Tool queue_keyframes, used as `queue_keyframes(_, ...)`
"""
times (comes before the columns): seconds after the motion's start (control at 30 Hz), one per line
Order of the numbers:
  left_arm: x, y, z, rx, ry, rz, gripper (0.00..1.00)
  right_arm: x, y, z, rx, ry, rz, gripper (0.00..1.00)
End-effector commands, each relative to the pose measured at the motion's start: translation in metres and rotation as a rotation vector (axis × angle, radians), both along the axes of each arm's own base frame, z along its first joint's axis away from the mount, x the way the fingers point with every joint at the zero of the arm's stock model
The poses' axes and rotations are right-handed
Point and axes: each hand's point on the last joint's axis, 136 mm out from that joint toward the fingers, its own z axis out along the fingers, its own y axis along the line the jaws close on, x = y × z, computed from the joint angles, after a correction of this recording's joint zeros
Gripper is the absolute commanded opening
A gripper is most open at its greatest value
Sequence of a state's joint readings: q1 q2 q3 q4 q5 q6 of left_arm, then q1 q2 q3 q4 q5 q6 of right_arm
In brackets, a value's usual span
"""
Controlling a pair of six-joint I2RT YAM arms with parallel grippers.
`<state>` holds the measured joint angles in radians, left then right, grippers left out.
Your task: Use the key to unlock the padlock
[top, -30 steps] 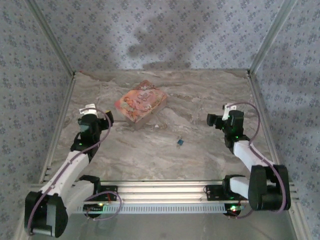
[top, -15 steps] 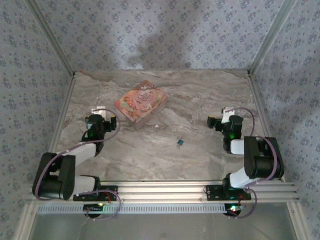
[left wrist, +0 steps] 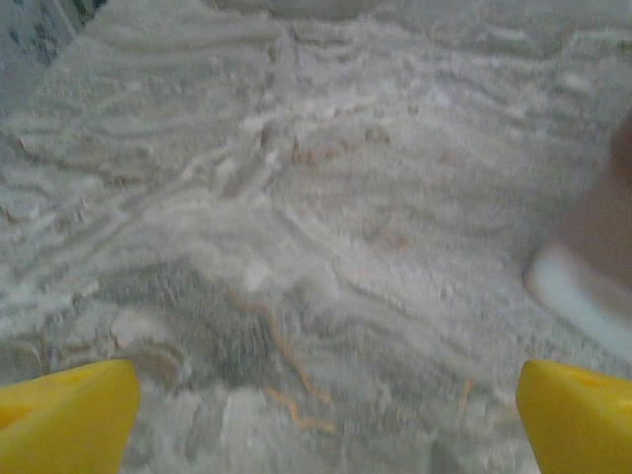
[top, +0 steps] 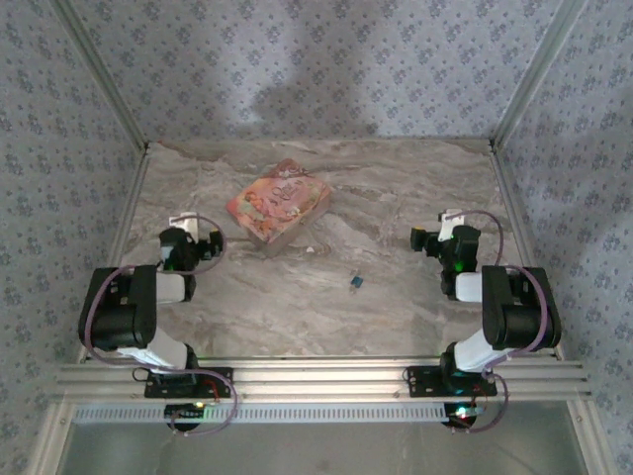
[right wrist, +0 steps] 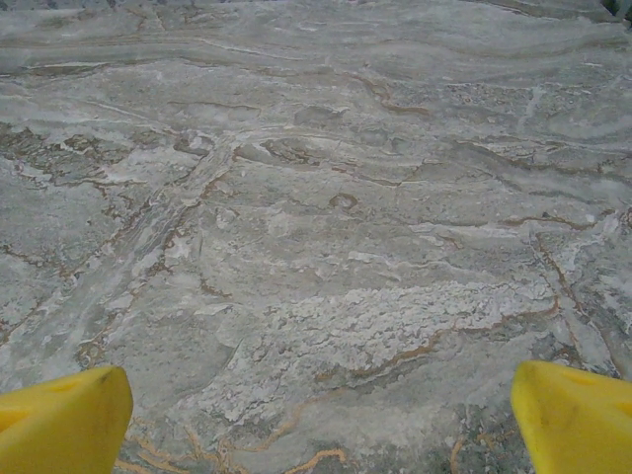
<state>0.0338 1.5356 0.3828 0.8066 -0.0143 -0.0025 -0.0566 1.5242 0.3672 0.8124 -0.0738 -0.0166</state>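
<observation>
Item: left gripper, jaws spread wide with nothing held between them. Its yellow fingertips are seen at the lower corners of the left wrist view, above the bare marbled table. A blurred pink-and-white shape is caught at the right edge of that view (too soft to be named with certainty). Item: right gripper, jaws likewise spread wide and empty. Its own yellow tips are set low over veined stone. From above, both arms are seen folded back on their bases, the left at the left side of the table, the right at the right side. Item: padlock, tiny and blue-teal, laid on the open table between the two arms. It is nearer the right arm, well apart from both grippers and touched by neither. Item: key, recorded only as a tiny pale speck right at the padlock, its shape too small to be made out. A pink box lies flat towards the far left of the table, well apart from the padlock. Surroundings: patterned wall panels on three sides and a metal rail along the near edge.
</observation>
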Motion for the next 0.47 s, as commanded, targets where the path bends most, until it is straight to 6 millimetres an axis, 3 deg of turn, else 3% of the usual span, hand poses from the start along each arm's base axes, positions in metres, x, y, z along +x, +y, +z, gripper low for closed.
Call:
queue_keyframes(0.0, 0.0101, -0.0026, 0.0139, -0.033, -0.038, -0.013, 0.98, 0.0062, -0.0024, 0.0087, -0.024, -0.026, -0.015, 1.00)
queue_keyframes(0.43, 0.0100, -0.0023, 0.0134, -0.031, -0.035, -0.012, 0.98, 0.0068, -0.0029, 0.0085, -0.030, -0.024, -0.022, 1.00)
